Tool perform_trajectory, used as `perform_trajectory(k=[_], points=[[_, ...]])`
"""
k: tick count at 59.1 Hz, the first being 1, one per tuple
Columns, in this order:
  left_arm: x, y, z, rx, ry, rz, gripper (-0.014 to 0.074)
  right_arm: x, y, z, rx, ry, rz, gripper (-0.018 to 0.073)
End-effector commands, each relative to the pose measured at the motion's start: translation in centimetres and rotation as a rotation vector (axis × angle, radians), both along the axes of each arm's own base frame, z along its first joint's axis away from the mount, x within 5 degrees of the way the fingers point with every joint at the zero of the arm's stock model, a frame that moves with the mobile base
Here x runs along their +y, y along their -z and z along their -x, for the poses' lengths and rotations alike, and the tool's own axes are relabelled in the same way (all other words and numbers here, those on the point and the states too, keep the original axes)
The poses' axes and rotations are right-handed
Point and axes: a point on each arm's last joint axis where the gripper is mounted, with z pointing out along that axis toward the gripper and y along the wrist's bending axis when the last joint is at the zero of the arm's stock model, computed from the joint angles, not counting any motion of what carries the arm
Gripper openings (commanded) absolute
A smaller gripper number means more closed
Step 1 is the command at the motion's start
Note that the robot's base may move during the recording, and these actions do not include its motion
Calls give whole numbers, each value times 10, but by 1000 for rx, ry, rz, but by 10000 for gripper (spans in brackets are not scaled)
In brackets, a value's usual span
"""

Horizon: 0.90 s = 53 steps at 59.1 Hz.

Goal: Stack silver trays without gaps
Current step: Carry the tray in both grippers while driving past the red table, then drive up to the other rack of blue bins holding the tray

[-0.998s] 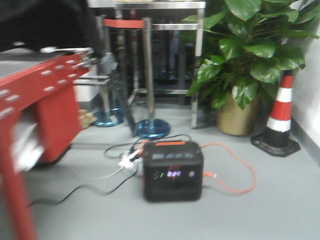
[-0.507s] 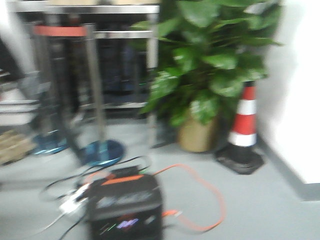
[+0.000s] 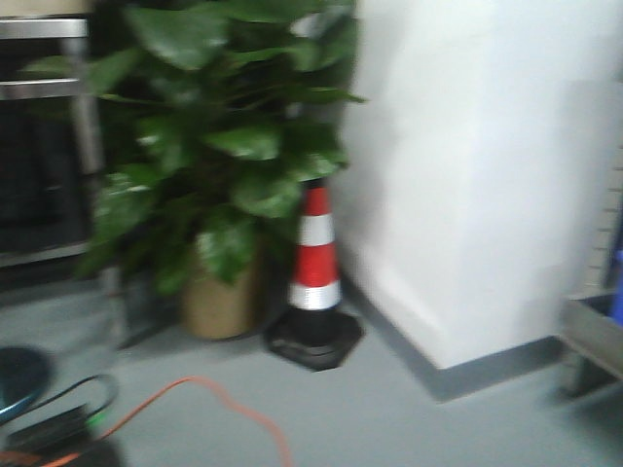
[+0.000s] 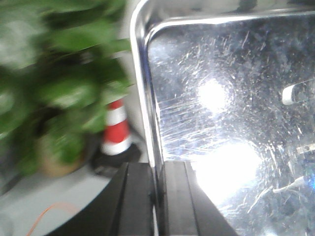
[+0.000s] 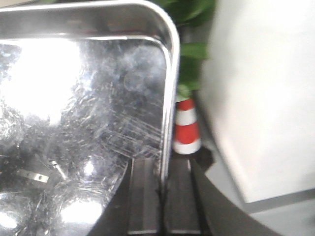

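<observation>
A silver tray, scratched and mirror-bright, fills the left wrist view. My left gripper is shut on its left rim, one black finger on each side of the edge. In the right wrist view a silver tray is held the same way. My right gripper is shut on its right rim. It seems to be one tray held by both sides, above the floor. No tray or gripper shows in the front view.
The front view shows a potted plant, a red-white cone and a white wall block. An orange cable lies on the grey floor. A low metal shelf with something blue stands at the right edge.
The front view has swung to the right. The red table has left the view and the black power box has almost left it. The plant and cone shifted left, and the white wall and the shelf came in.
</observation>
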Motion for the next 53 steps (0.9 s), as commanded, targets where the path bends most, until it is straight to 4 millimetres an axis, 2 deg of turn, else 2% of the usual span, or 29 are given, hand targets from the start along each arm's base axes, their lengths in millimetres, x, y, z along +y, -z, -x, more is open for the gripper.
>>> perform_trajectory(k=[1,53], points=[[-7,-9,4,-52,50,50,-7,5,-8,2,-63,-20,-16,-69],[-7,-9,4,-52,50,50,-7,5,-8,2,-63,-20,-16,-69]])
